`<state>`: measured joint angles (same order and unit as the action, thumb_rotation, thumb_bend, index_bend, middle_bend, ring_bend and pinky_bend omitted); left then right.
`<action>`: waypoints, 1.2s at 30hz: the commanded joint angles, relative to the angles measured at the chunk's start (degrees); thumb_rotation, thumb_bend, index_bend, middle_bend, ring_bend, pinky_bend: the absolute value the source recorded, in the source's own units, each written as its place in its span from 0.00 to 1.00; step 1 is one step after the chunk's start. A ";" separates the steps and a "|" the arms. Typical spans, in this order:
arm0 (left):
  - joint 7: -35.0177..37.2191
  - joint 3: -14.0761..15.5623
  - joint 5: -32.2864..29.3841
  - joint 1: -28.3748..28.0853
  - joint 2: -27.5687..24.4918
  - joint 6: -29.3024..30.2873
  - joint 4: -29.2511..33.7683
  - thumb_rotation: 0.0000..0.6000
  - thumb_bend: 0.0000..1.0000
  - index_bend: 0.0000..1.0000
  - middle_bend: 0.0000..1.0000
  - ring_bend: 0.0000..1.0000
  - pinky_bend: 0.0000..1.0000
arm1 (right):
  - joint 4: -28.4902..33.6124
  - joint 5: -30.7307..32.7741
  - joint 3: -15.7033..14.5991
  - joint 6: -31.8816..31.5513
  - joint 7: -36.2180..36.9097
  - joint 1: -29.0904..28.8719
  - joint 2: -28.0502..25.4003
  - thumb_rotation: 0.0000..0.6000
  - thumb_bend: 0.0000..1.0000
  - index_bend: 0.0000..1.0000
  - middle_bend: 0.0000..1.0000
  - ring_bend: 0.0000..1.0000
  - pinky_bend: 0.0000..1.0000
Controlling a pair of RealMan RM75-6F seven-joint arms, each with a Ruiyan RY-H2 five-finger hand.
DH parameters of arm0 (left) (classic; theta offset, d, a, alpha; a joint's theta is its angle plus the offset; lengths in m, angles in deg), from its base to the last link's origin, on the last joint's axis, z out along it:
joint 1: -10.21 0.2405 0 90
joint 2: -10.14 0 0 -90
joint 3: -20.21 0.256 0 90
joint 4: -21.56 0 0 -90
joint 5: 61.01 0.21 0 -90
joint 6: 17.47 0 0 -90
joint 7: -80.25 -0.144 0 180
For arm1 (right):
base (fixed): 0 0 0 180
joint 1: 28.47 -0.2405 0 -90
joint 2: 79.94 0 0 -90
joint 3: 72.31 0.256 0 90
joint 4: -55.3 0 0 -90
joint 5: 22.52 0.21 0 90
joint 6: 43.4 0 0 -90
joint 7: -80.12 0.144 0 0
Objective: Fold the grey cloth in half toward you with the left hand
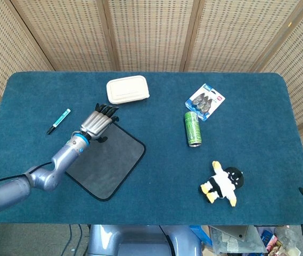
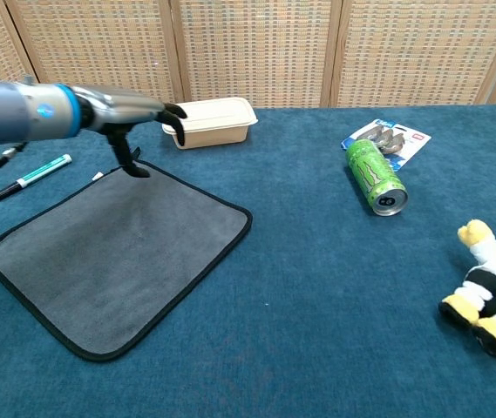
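Observation:
The grey cloth (image 1: 111, 160) (image 2: 117, 248) with black edging lies flat on the blue table, turned like a diamond. My left hand (image 1: 97, 122) (image 2: 130, 113) hovers over the cloth's far corner, fingers stretched forward and apart, thumb hanging down toward the corner. It holds nothing. In the head view my left forearm covers the cloth's left part. My right hand is out of both views; only a dark tip shows at the head view's right edge.
A beige lidded box (image 1: 127, 89) (image 2: 209, 121) sits just beyond the left hand. A teal marker (image 1: 58, 120) (image 2: 31, 177) lies left of the cloth. A green can (image 1: 193, 128) (image 2: 374, 177), a blister pack (image 1: 205, 101) and a plush doll (image 1: 223, 183) (image 2: 492, 300) lie right.

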<state>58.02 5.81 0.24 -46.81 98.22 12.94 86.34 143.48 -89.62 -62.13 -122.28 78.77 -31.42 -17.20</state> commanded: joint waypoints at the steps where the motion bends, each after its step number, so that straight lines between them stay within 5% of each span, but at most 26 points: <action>1: -1.56 0.52 -3.20 -3.68 3.92 -2.79 -4.83 1.00 0.32 0.24 0.00 0.00 0.00 | -0.14 0.30 0.11 0.14 0.09 0.02 -0.04 1.00 0.00 0.00 0.00 0.00 0.00; 13: -2.46 3.86 -8.10 -10.06 13.95 -7.63 -19.39 1.00 0.32 0.27 0.00 0.00 0.00 | -0.60 1.77 0.40 1.02 -0.20 -0.02 -0.11 1.00 0.00 0.00 0.00 0.00 0.00; 27: -2.22 5.83 -10.60 -13.21 17.31 -10.71 -26.22 1.00 0.34 0.27 0.00 0.00 0.00 | -0.62 2.04 0.37 1.79 0.23 -0.10 -0.33 1.00 0.00 0.00 0.00 0.00 0.00; 36: -3.36 7.78 -13.06 -13.99 16.89 -10.97 -24.97 1.00 0.36 0.47 0.00 0.00 0.00 | -0.37 1.91 0.35 1.76 0.52 0.00 -0.52 1.00 0.00 0.00 0.00 0.00 0.00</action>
<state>54.93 13.31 -12.43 -60.76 115.24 1.71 61.06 143.12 -87.71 -61.78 -120.53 79.29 -31.43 -17.71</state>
